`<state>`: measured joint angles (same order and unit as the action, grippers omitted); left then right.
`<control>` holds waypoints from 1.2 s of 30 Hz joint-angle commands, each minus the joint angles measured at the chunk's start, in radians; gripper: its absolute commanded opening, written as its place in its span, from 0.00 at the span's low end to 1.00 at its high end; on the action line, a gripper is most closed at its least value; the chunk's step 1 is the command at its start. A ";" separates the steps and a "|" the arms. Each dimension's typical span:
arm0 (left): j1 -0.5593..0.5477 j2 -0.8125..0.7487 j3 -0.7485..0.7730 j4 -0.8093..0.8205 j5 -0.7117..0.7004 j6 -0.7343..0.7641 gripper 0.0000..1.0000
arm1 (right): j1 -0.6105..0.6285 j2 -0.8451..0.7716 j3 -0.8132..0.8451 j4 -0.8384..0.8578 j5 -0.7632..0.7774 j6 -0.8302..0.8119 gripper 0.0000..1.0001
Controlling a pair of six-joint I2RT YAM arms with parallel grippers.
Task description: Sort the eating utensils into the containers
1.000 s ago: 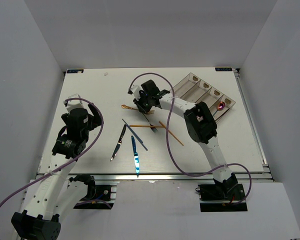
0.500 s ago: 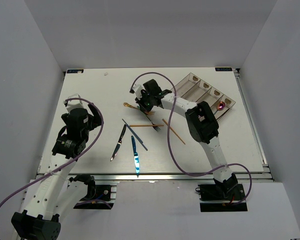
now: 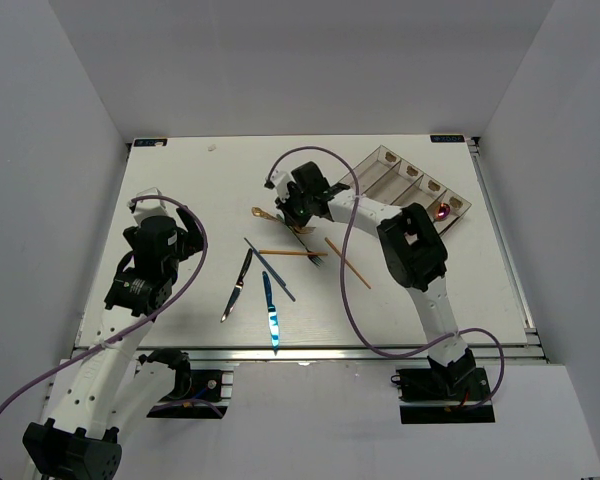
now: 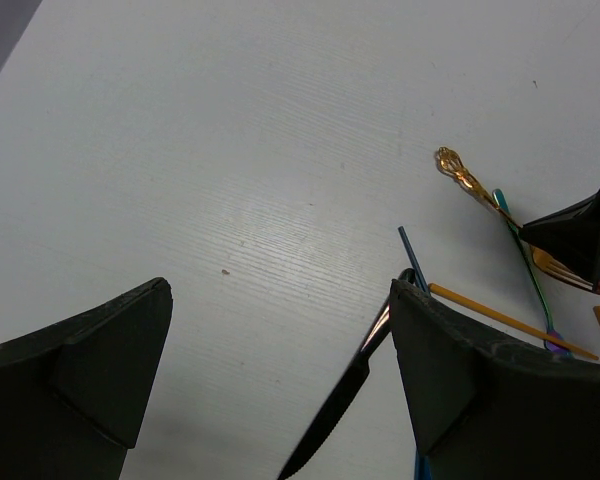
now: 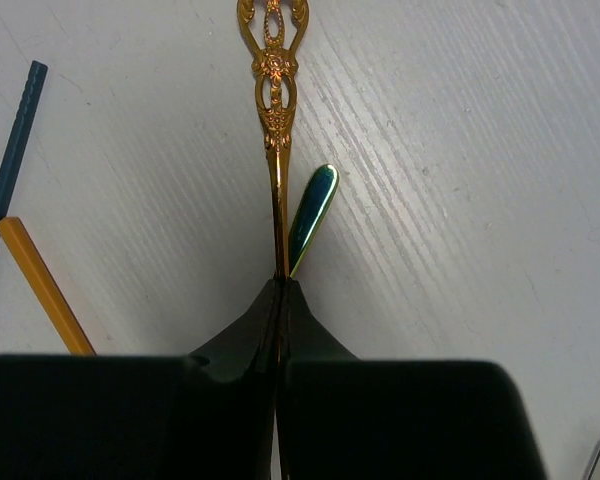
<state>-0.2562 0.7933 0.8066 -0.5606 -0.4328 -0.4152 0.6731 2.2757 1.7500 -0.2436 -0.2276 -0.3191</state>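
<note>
On the counter (image 3: 180,190) lie one black knife (image 3: 236,285), one blue knife (image 3: 270,310), two orange chopsticks (image 3: 348,264), two blue chopsticks (image 3: 270,269) and one tray (image 3: 390,178). The right hand (image 5: 282,285) is pinched tight on the gold fork (image 5: 272,100), whose handle juts ahead of it. The left hand (image 4: 278,300) gapes wide and empty.

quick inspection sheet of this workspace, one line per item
surface: white table, no spills seen
job's things: blue knife, black knife and orange chopsticks loose on the table; purple utensil in the tray
clutter: nothing seen
grippers: right tool shut on the gold fork handle; left tool open, holding nothing
cables: purple cables loop off both arms
surroundings: white walls on three sides
</note>
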 commanded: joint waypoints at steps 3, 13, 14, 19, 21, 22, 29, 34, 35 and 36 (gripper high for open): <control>0.003 -0.003 -0.003 0.008 0.009 0.007 0.98 | -0.010 -0.088 -0.024 0.084 0.007 0.041 0.00; 0.003 -0.011 -0.003 0.007 0.006 0.007 0.98 | -0.043 -0.186 -0.122 0.182 0.077 0.196 0.00; 0.003 -0.012 -0.004 0.008 0.008 0.007 0.98 | -0.047 -0.205 -0.138 0.193 0.097 0.237 0.00; 0.003 -0.014 -0.003 0.007 0.005 0.007 0.98 | -0.095 -0.361 -0.259 0.233 0.157 0.368 0.00; 0.003 -0.016 -0.004 0.005 0.005 0.007 0.98 | -0.116 -0.430 -0.306 0.222 0.201 0.444 0.00; 0.003 -0.019 -0.004 0.007 0.003 0.006 0.98 | -0.147 -0.450 -0.325 0.211 0.224 0.474 0.00; 0.003 -0.034 -0.004 0.007 0.003 0.006 0.98 | -0.352 -0.683 -0.610 0.268 0.368 0.727 0.00; 0.003 -0.037 -0.004 0.005 0.006 0.006 0.98 | -0.441 -0.803 -0.744 0.303 0.525 0.844 0.00; 0.003 -0.039 -0.003 0.007 0.008 0.006 0.98 | -0.446 -0.809 -0.753 0.305 0.545 0.876 0.00; 0.003 -0.040 -0.003 0.005 0.006 0.006 0.98 | -0.451 -0.818 -0.771 0.311 0.562 0.894 0.00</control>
<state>-0.2562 0.7704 0.8066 -0.5606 -0.4324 -0.4152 0.2207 1.5005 1.0012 -0.0036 0.2272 0.4553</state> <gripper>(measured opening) 0.981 0.008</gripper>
